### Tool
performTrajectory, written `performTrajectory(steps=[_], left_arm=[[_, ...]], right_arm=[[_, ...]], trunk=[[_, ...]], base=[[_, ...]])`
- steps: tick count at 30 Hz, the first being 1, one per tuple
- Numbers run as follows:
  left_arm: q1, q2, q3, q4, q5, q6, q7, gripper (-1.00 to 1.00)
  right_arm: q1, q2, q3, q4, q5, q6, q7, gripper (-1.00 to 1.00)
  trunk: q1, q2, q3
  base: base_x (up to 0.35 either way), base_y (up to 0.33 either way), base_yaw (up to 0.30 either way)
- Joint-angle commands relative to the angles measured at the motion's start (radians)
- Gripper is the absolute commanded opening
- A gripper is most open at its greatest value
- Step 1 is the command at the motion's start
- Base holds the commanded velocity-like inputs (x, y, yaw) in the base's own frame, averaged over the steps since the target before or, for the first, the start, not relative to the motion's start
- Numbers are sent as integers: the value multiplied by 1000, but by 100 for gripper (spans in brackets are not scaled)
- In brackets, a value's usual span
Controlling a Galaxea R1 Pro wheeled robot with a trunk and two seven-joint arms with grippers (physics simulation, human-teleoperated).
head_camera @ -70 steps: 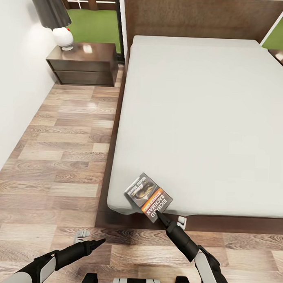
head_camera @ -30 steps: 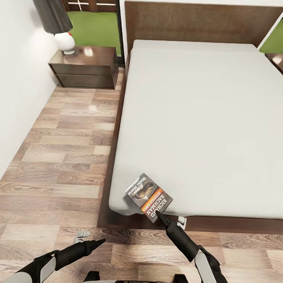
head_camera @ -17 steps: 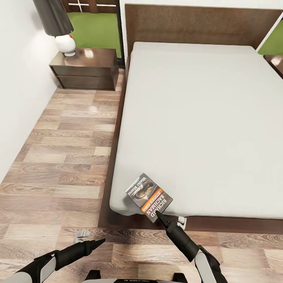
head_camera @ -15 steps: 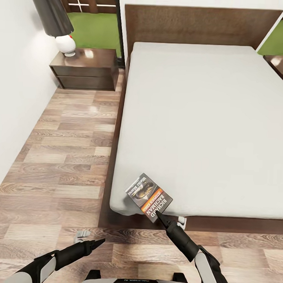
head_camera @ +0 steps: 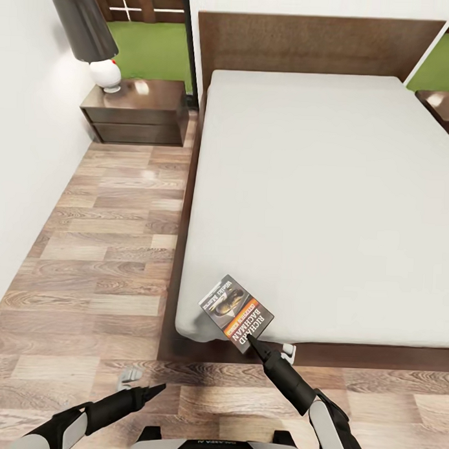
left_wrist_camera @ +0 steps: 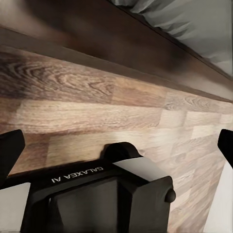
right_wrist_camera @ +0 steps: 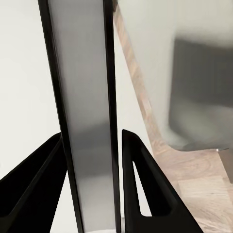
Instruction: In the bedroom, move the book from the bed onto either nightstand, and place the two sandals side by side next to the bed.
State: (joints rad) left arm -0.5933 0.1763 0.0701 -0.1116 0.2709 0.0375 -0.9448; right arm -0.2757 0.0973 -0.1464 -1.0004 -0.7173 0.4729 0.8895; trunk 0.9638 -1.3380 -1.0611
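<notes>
left gripper (head_camera: 159,388) hovered low over plank floor (head_camera: 87,271), jaws spread, nothing between. right gripper (head_camera: 254,342) clenched on book (head_camera: 237,312), thick dark hardcover, at near left corner of bed (head_camera: 316,208). judged: kept pinch firm, carry level. pale matte mattress. far left: dark glossy nightstand (head_camera: 134,110), lamp (head_camera: 88,38) on it, target.

Three camera views of a bedroom: one high overview, two close wrist views.

Your head camera looks steeply down from the foot of the bed (head_camera: 316,189), over the floor (head_camera: 94,259). Your left wrist camera sits low, close to the floor (left_wrist_camera: 97,111), facing the bed's frame (left_wrist_camera: 121,43). Your right wrist camera looks along the edge of the book (right_wrist_camera: 82,121), very near; the head view shares that book (head_camera: 236,311).
</notes>
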Motion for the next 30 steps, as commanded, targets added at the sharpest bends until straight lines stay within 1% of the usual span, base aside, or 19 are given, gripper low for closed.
performTrajectory(steps=[1,18,21,22,23,24,26,27,28,29,30], left_arm=[[0,1,7,2,-4,4,-6,100],[0,6,8,5,-3,4,-12,100],[0,5,8,4,-4,4,-12,100],[0,5,8,5,-3,4,-14,100],[0,5,8,5,-3,3,-14,100],[0,5,8,5,-3,4,-16,100],[0,7,8,7,-2,4,-31,100],[0,8,8,7,-2,4,-41,100],[0,12,8,18,-3,4,-77,100],[0,15,8,26,-3,3,-98,100],[0,19,8,38,-4,3,-130,100]], right_arm=[[0,1,-2,0,-4,7,2,-100],[0,-1,-4,-7,-3,22,10,-100],[0,-9,-7,-7,-3,28,11,-100],[3,-61,-8,-5,-2,37,13,-100],[4,-82,-8,-4,-2,39,13,-100],[6,-135,-7,-2,-2,44,14,-100],[9,-269,-6,7,-2,49,15,-100],[10,-304,-6,12,-2,50,16,-100],[10,-383,-6,45,-3,51,29,-100],[11,-420,-6,68,-3,52,40,-100],[11,-477,-7,116,-3,52,66,-100]], trunk=[[-4,7,3],[-69,126,56],[-81,147,65],[-84,154,69],[-88,161,72],[-92,168,75],[-100,182,81],[-104,189,84],[-107,196,87],[-111,203,91],[-115,210,94]], base=[[0,0,0],[0,0,0],[0,0,0],[0,0,0],[0,0,0],[0,0,0],[0,0,0],[0,0,0],[0,0,0],[0,0,0],[0,0,0]])
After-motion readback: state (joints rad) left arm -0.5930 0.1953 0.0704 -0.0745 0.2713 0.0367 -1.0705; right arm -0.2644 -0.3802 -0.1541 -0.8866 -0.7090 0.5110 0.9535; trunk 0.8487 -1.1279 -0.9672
